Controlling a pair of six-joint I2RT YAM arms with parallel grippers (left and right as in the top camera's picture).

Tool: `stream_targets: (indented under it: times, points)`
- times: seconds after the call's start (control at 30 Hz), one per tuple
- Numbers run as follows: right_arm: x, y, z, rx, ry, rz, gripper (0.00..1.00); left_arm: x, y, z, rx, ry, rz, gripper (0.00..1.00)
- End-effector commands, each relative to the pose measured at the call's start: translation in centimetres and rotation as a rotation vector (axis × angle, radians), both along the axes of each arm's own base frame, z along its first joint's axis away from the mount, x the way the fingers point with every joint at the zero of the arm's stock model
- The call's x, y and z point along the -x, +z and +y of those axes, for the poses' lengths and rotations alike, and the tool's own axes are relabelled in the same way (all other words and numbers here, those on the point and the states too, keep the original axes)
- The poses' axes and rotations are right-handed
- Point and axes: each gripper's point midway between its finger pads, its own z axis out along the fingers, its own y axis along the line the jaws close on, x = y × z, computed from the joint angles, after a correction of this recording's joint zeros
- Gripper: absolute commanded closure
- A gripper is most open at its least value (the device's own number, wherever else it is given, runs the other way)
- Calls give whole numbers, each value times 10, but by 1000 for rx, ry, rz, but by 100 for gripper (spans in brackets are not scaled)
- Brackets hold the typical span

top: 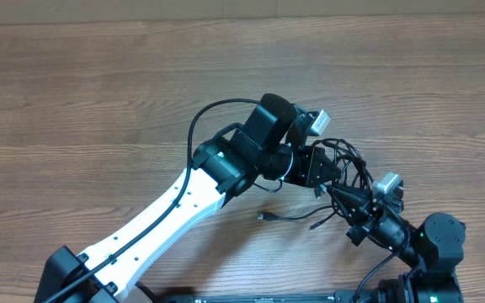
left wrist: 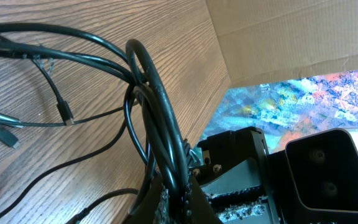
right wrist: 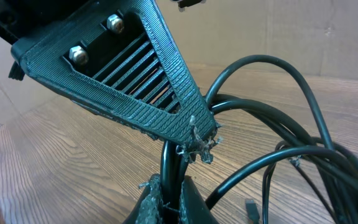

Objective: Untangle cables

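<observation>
Thin black flexible cables point(top: 357, 162): hung bunched in overlapping loops above the brown wood-grain table point(top: 99, 101), right of centre, between both claws. Trailed two loose plug ends point(top: 263, 216) flat toward the near edge. Found the left gripper point(left wrist: 173, 202) pressed together on a bundle of several strands, raised off the wood. Found the right gripper point(right wrist: 166, 202) pinching what looked like a single strand just under the left fingertip point(right wrist: 185, 118), nearly touching it. Judged the step as parting the knot. Best done by drawing the claws apart slowly and low, anchoring with one; easing off if loops tightened rather than slipped; regripping nearer a free plug. Could not read the knot's exact crossings.
</observation>
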Motion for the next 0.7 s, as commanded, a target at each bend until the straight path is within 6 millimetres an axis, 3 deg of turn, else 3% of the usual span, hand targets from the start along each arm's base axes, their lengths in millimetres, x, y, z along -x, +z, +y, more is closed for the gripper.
stream_targets:
  times: [0.0,0.1,0.17,0.2,0.23,0.4,0.43,0.67]
  points:
    - [-1,4,-1,4,-7,-18,96,8,24,-1,53,-39,-53,96]
    - [-1,4,-1,3,-7,-18,96,6,24,-1,49,-32,-57,94]
    - [-1,5,-1,3,-7,-21,96,4,23,0,43,-21,-62,88]
    - [-1,6,-1,3,-8,-25,96,2,22,0,37,-11,-67,75]
    - [-1,6,-1,1,-8,-25,96,2,22,0,36,-9,-68,69]
    - [-1,8,-1,-2,-8,-30,96,-6,16,3,3,35,-85,6]
    - [-1,8,-1,-2,-9,-31,96,-8,14,5,-11,48,-86,0]
    - [-2,8,-1,-2,-10,-31,96,-10,2,12,-70,82,-69,0]
